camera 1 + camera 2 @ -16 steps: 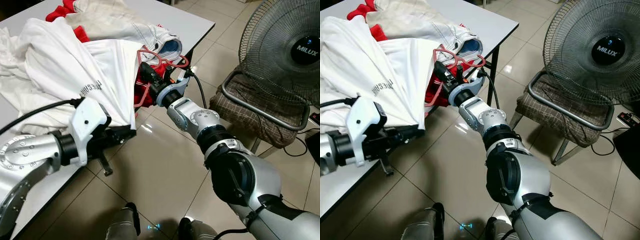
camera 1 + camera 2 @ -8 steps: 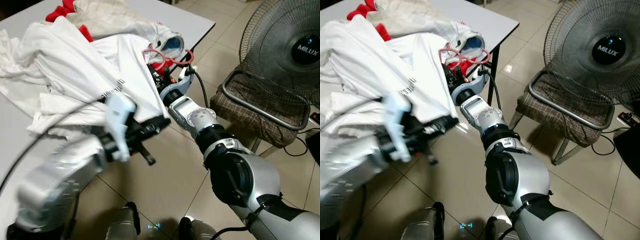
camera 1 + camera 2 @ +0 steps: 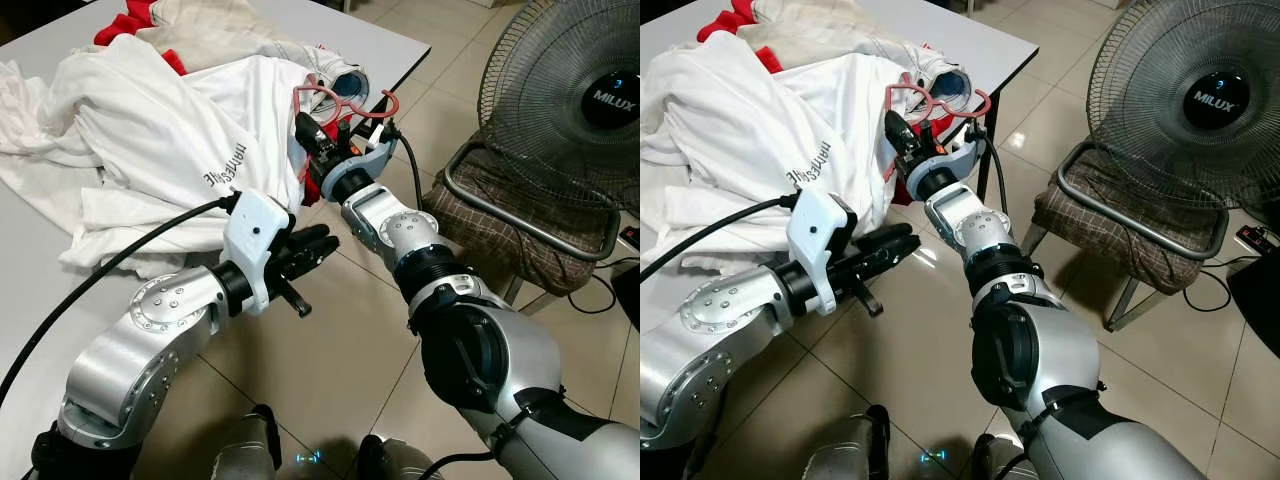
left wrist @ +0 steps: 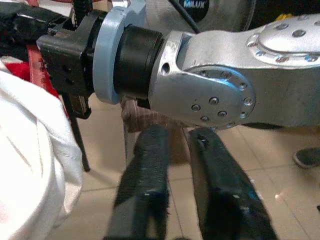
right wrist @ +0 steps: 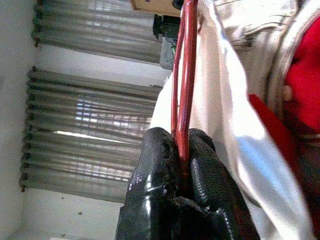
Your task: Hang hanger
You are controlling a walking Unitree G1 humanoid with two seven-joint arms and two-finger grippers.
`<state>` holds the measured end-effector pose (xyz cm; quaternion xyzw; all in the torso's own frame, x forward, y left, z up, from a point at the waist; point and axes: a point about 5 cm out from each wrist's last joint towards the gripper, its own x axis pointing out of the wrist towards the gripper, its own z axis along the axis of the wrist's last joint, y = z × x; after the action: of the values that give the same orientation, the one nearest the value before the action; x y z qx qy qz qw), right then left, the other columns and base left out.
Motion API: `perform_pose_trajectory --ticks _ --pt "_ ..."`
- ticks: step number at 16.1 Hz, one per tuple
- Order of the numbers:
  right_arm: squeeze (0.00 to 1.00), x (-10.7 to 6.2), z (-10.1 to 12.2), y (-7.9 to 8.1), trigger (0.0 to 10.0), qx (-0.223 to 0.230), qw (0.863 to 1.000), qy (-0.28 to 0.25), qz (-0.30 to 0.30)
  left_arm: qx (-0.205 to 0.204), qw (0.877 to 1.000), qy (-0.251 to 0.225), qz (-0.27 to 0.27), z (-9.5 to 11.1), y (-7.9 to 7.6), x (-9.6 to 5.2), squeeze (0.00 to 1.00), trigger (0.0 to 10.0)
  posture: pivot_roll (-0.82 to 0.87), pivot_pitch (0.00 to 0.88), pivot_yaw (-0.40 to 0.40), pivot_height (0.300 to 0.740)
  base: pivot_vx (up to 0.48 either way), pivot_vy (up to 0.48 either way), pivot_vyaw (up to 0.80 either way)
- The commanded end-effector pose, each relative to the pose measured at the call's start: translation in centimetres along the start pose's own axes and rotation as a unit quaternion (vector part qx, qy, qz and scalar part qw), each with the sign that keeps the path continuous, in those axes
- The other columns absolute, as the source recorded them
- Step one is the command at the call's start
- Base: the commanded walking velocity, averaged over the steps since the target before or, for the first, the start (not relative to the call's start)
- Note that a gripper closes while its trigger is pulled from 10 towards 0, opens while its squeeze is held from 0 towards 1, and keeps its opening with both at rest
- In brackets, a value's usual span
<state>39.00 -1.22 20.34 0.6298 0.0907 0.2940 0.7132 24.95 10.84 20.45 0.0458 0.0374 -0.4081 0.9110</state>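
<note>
Two arms are in my head views, both reaching toward the table (image 3: 30, 290) edge. On the left, white shirts (image 3: 150, 140) lie heaped on the table, with red cloth (image 3: 125, 25) and a pale garment (image 3: 215, 25) behind them. I see my left gripper (image 3: 322, 243) hanging just off the table's edge below the shirts, over the tiled floor (image 3: 330, 350). Its fingers (image 4: 150, 170) sit close together with only a narrow slit between them, and they carry nothing. In its wrist view it points at the right arm's wrist.

Next comes my right gripper (image 3: 305, 130), raised at the table's corner beside the shirts. Its fingers (image 5: 160, 165) are pinched tight on the red hanger (image 5: 183, 75), whose thin wire runs up between the pads. The hanger (image 3: 340, 100) stands above the gripper, against the pile of clothes, its loops over a blue-lined garment (image 3: 345, 85).

Further right stands a chair (image 3: 520, 220) with a checked cushion, and on it a fan (image 3: 570, 90).
</note>
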Motion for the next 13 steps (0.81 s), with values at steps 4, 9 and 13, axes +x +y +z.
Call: perform_pose_trajectory --ticks 4,9,13 --pt "0.00 1.3 0.8 3.0 10.0 -0.024 0.999 -0.026 0.041 -0.046 0.996 -0.027 -0.077 -0.3 -0.9 -3.9 1.00 10.0 0.01 0.159 -0.004 0.740 0.000 0.000 0.00" --pt "0.00 0.7 3.7 4.8 10.0 -0.069 0.992 -0.051 0.094 -0.085 0.986 -0.059 0.133 -1.0 4.5 -8.4 0.48 10.0 -0.01 0.159 0.007 0.740 0.000 0.000 0.31" --pt "0.00 -0.5 5.6 6.6 10.0 -0.084 0.985 -0.064 0.138 -0.068 0.956 -0.011 0.285 -3.4 6.9 -8.7 0.15 10.0 -0.03 0.155 0.035 0.740 0.000 0.000 0.73"
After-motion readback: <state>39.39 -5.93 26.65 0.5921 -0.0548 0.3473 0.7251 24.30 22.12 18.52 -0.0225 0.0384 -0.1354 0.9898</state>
